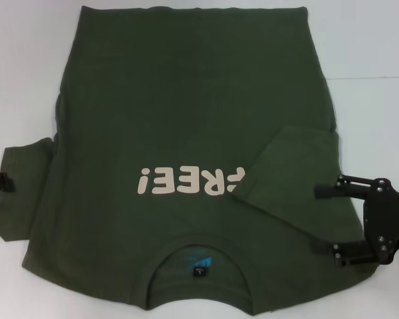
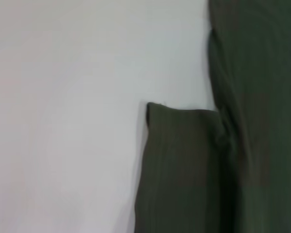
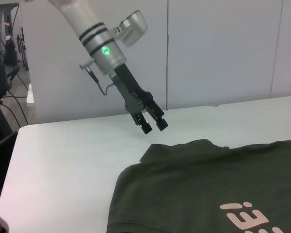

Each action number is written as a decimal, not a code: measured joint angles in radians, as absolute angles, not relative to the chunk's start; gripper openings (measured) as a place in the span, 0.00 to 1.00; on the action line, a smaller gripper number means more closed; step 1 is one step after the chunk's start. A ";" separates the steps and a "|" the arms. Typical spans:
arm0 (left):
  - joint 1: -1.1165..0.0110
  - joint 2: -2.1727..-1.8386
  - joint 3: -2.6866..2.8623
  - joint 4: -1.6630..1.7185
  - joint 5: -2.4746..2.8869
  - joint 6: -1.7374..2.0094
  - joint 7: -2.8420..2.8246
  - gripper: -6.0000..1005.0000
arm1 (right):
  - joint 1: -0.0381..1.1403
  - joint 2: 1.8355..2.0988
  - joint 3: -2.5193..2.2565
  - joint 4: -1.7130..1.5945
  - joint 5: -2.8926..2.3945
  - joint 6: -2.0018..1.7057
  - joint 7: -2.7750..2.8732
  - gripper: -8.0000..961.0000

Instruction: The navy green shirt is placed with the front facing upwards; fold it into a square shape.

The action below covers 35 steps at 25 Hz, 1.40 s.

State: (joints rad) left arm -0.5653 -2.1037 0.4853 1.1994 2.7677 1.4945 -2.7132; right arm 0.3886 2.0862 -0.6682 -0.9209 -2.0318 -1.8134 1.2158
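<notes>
I count one shirt on one white tabletop, one cream "FREE!" print across its chest and one blue label inside the collar. Two sleeves: one folded over the body, one lying out flat. Two end effectors are in my feeds: left, right.

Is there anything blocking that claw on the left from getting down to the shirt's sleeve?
Nothing visible does. The left gripper hangs open in the air above the white table, just off the navy green shirt and its left sleeve. Only air lies between them.
</notes>
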 joint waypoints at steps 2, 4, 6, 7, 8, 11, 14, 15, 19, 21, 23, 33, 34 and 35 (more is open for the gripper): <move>-0.575 -2.098 0.487 1.168 2.776 1.474 -2.716 0.93 | 0.393 2.087 -0.667 -0.909 -2.032 -1.812 1.217 0.97; -0.582 -2.092 0.487 1.137 2.782 1.457 -2.717 0.93 | 0.397 2.088 -0.665 -0.900 -2.032 -1.809 1.217 0.97; -0.589 -2.088 0.487 1.103 2.790 1.432 -2.715 0.93 | 0.399 2.089 -0.665 -0.897 -2.032 -1.802 1.218 0.97; -0.591 -2.087 0.487 1.092 2.793 1.424 -2.714 0.92 | 0.400 2.089 -0.667 -0.896 -2.032 -1.798 1.220 0.97; -0.592 -2.087 0.487 1.081 2.794 1.416 -2.711 0.92 | 0.401 2.089 -0.668 -0.896 -2.032 -1.794 1.223 0.97; -0.595 -2.086 0.488 1.056 2.801 1.399 -2.709 0.92 | 0.405 2.089 -0.669 -0.896 -2.031 -1.789 1.233 0.97; -0.595 -2.086 0.488 1.050 2.807 1.390 -2.709 0.91 | 0.409 2.089 -0.670 -0.893 -2.031 -1.785 1.233 0.97; -0.595 -2.086 0.488 1.050 2.814 1.388 -2.709 0.91 | 0.411 2.089 -0.670 -0.891 -2.031 -1.784 1.233 0.97; -0.596 -2.086 0.488 1.045 2.838 1.378 -2.711 0.90 | 0.419 2.089 -0.670 -0.885 -2.033 -1.780 1.233 0.97; -0.597 -2.086 0.488 1.036 2.840 1.375 -2.712 0.90 | 0.422 2.089 -0.670 -0.885 -2.034 -1.777 1.233 0.97; -0.600 -2.086 0.488 1.025 2.840 1.369 -2.711 0.89 | 0.423 2.089 -0.670 -0.885 -2.034 -1.777 1.233 0.97; -0.604 -2.088 0.498 1.007 2.841 1.354 -2.710 0.87 | 0.425 2.088 -0.670 -0.885 -2.034 -1.776 1.233 0.97; -0.603 -2.088 0.499 1.007 2.841 1.353 -2.710 0.87 | 0.425 2.088 -0.670 -0.885 -2.034 -1.775 1.233 0.97; -0.604 -2.087 0.499 1.007 2.841 1.353 -2.710 0.87 | 0.425 2.088 -0.670 -0.885 -2.034 -1.775 1.233 0.97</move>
State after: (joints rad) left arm -0.6037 -2.0874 0.4986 1.0071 2.8410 1.3530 -2.7101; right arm 0.4253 2.0877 -0.6704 -0.8850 -2.0341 -1.7748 1.2333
